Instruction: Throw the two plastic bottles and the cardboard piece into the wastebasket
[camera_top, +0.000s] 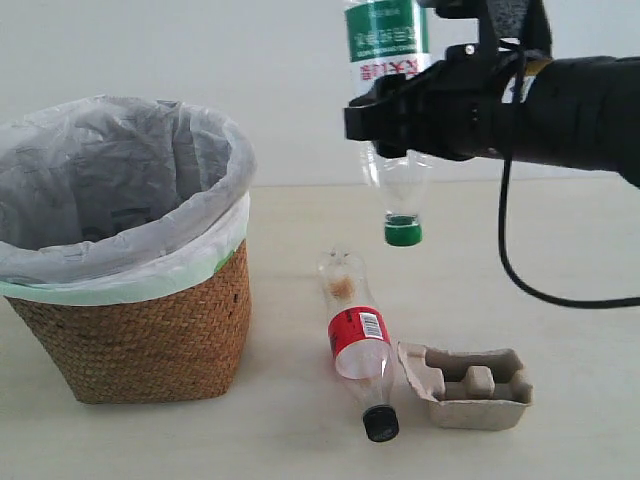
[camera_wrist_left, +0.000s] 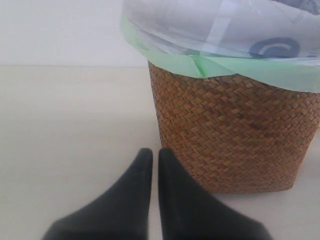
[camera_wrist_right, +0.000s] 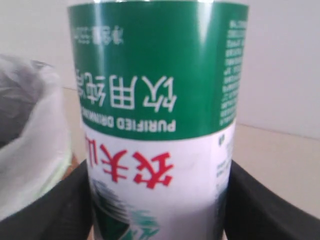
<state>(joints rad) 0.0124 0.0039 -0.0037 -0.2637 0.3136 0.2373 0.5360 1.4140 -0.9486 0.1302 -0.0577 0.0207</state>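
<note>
The clear green-label bottle (camera_top: 388, 40) hangs upside down, green cap (camera_top: 403, 232) lowest, clamped in the right gripper (camera_top: 395, 115). The red-label bottle (camera_top: 355, 335) lies on its side, black cap (camera_top: 380, 424) nearest the camera, just beside the grey cardboard tray (camera_top: 470, 385), which sits hollow side up. The wicker wastebasket (camera_top: 140, 340), lined with a white bag (camera_top: 120, 170), stands upright to their left
</note>
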